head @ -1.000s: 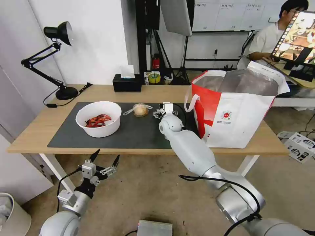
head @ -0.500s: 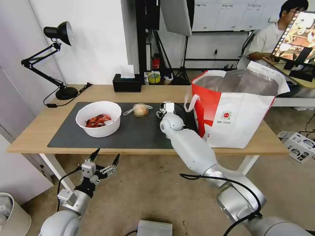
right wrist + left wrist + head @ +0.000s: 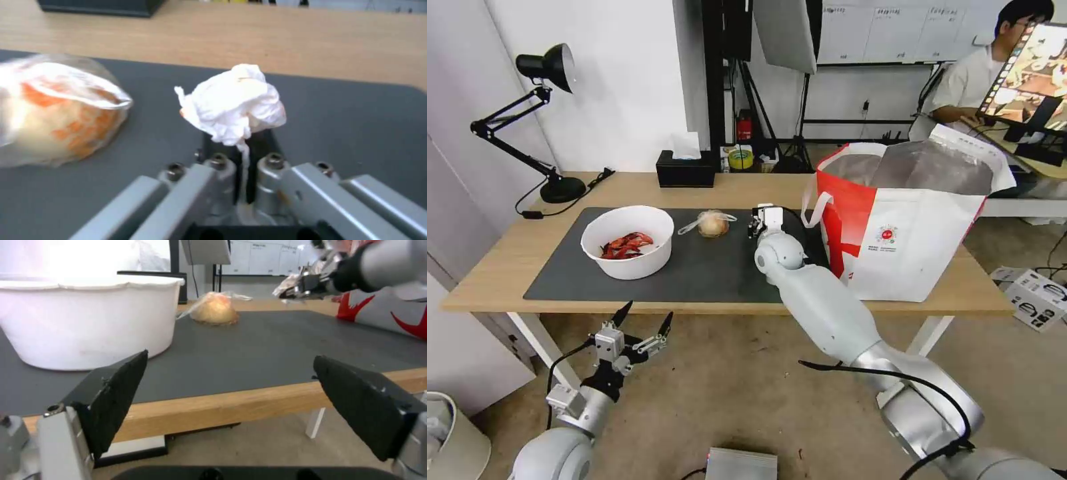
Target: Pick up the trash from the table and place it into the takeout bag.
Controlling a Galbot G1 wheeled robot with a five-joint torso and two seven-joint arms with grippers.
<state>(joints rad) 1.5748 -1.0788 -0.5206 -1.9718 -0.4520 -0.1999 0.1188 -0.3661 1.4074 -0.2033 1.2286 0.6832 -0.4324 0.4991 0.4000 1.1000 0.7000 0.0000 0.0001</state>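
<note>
Pinching the crumpled tissue [image 3: 236, 103] between its pressed-together fingers, our right gripper [image 3: 758, 223] sits just above the dark mat [image 3: 707, 267], between the small bag with the beige lump [image 3: 712, 225] and the takeout bag [image 3: 907, 220] (which stands open at the table's [image 3: 494, 267] right end). On the mat's left side we see the white bowl of red shells [image 3: 627, 241]. Our left gripper [image 3: 642, 324] hangs below the table's front edge, fingers spread wide.
</note>
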